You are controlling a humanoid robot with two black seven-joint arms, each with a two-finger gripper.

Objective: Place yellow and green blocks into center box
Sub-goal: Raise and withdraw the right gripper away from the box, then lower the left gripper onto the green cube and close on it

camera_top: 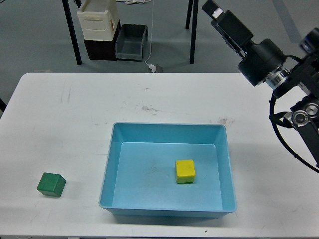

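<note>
The light blue center box (pixel 167 209) is seen nearest, resting on the white table (pixel 75 124). The yellow block (pixel 185 171) is found on its floor, right of the middle, touching no wall. The green block (pixel 51 184) is left on the table, well apart to the left of the box. The right hand (pixel 213 8) is raised at the upper right; whether it is released or clenched cannot be told.
</note>
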